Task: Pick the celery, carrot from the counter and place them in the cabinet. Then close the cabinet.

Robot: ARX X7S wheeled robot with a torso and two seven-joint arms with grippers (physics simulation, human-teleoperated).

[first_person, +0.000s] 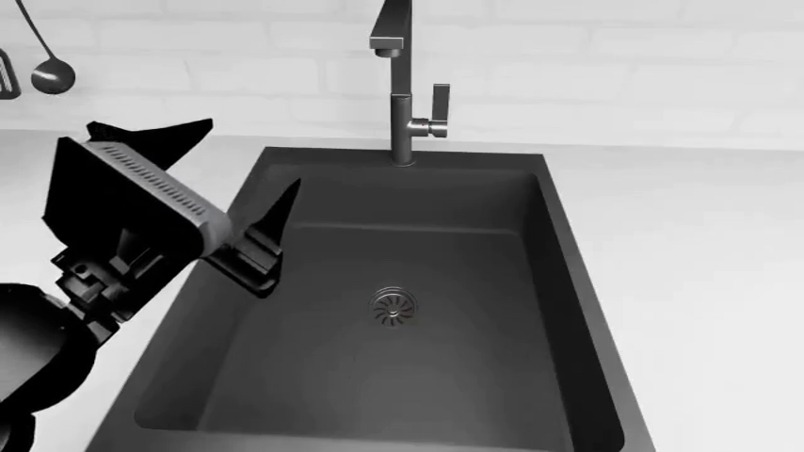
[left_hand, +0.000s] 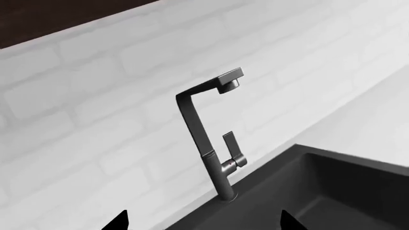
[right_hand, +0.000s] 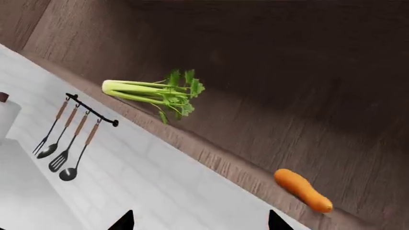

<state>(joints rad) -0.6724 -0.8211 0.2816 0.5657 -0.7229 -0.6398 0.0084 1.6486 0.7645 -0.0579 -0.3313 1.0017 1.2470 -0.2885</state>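
Observation:
The celery lies on the shelf edge inside the dark wood cabinet, and the orange carrot lies further along the same shelf. Both show only in the right wrist view. Only the two dark tips of my right gripper show, spread apart and empty, a short way back from the shelf in front of the white brick wall. My left gripper is open and empty over the left rim of the dark sink. Its tips point toward the faucet. The white counter surrounds the sink.
A dark grey faucet with a side lever rises at the back of the sink against the white brick backsplash. A rail of hanging utensils is fixed to the wall below the cabinet. A ladle hangs at the far left.

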